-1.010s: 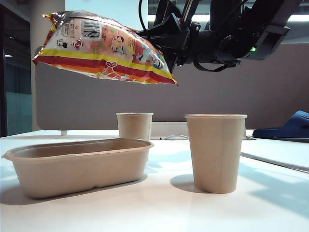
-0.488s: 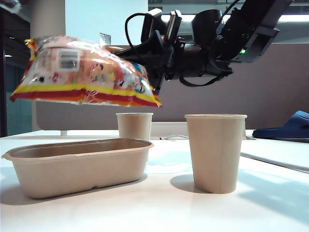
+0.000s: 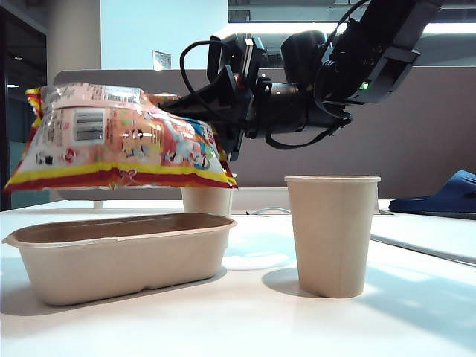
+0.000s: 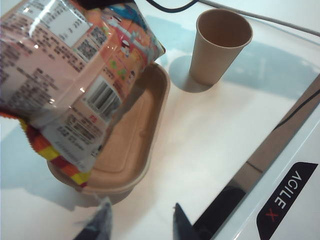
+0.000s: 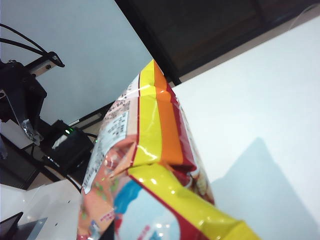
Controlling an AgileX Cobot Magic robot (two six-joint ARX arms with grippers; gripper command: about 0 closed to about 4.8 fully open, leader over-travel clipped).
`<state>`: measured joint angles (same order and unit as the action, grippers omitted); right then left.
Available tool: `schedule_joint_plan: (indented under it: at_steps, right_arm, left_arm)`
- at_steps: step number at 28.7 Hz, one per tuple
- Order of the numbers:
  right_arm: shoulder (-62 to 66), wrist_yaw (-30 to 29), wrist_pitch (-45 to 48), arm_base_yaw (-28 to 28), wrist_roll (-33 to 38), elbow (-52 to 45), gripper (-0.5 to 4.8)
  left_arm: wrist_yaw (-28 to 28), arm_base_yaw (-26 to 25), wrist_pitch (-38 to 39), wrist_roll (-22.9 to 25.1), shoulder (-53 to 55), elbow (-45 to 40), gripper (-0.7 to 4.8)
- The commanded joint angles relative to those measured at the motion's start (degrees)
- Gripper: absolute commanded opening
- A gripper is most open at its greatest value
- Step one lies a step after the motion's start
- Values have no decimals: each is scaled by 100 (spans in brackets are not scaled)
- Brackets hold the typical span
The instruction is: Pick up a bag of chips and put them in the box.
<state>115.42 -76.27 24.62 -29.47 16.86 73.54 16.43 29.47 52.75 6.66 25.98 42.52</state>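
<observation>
Glossy pink-orange foil fills the upper left of the exterior view: the bag [image 3: 119, 137] hangs in the air, pinched at its right end by the right gripper [image 3: 223, 111], whose jaws are closed on it. The bag's striped edge faces down, and it sits directly above the box [image 3: 119, 256] without touching it; a clear gap shows between the red stripe and the rolled rim. In the left wrist view the bag [image 4: 65, 75] overlaps about half of the box [image 4: 140, 145] beneath it, so the 2 look roughly lined up, though the bag's gripped end seems to reach past the box's end toward the far cup [image 3: 207, 199]

The left gripper [image 4: 140, 225] hangs off to the side above the desk [image 3: 245, 320], its jaws partly open and empty, only the 2 dark fingertips showing at the frame edge. The near cup [image 3: 332, 234] stands well apart from the box and plays no part

As I judge it, the pickup and the carry are done. What is left is the last stretch: lower the bag into the box, perhaps shift it a little along the box so it clears the rim, then open the jaws and pull the arm away
</observation>
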Motion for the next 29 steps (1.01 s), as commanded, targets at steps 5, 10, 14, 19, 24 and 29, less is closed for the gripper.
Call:
schedule_joint_plan:
  at_steps: [5,10,14,19,24,29]
  right_arm:
    - [-28,-33,-765,-15,-619,24,49]
    - [-28,-33,-949,-20,-699,24,49]
    - [-28,-33,-1027,-26,-702,24,49]
    - [-28,-74,-1248,-26,-748,24,49]
    - [-35,-136,-1261,-37,-750,37,49]
    - [-59,-190,-1257,-63,-750,76,49]
  left_arm:
    - [0,7,-240,-116,-608,-52,157]
    - [-15,9,-216,-144,-732,-52,157]
    - [-17,9,-223,-155,-732,-52,157]
    - [-109,9,-223,-151,-732,-52,157]
    - [-122,9,-232,-151,-732,-50,157]
    - [-122,9,-267,-129,-732,-50,157]
